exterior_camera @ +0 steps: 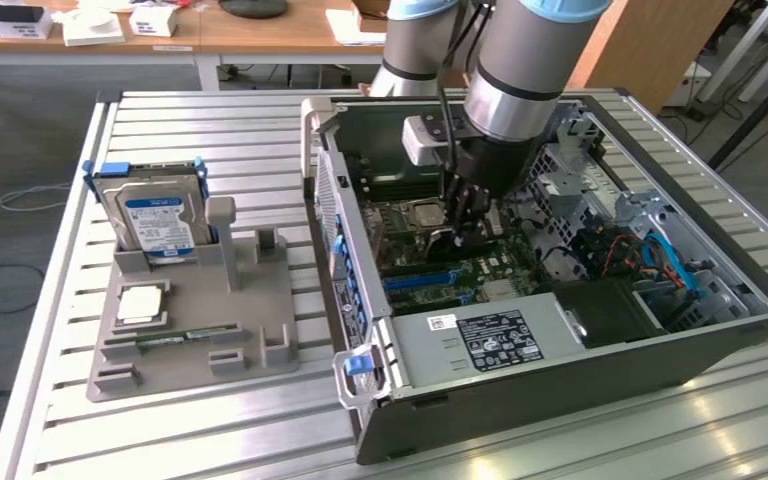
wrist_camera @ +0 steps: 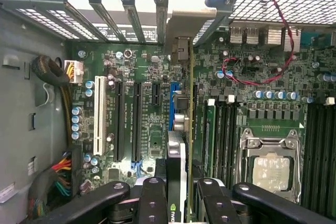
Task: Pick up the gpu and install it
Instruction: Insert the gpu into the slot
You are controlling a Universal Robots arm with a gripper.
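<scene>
While in pincer (wrist_camera: 181, 188), thin green gpu (wrist_camera: 189, 103).

The exterior view stands well back and high above the bench (exterior_camera: 157, 115). It looks down at a slant over the whole open computer case (exterior_camera: 558, 375) and the pincer (exterior_camera: 471, 225) inside it. The wrist view sits close behind the pincer (wrist_camera: 181, 192) and faces along its fingers to the motherboard (wrist_camera: 142, 77) just beyond, with the gpu (wrist_camera: 178, 156) edge-on between them. Both views share the CPU socket (exterior_camera: 424, 212) (wrist_camera: 270, 169) beside the pincer.
</scene>
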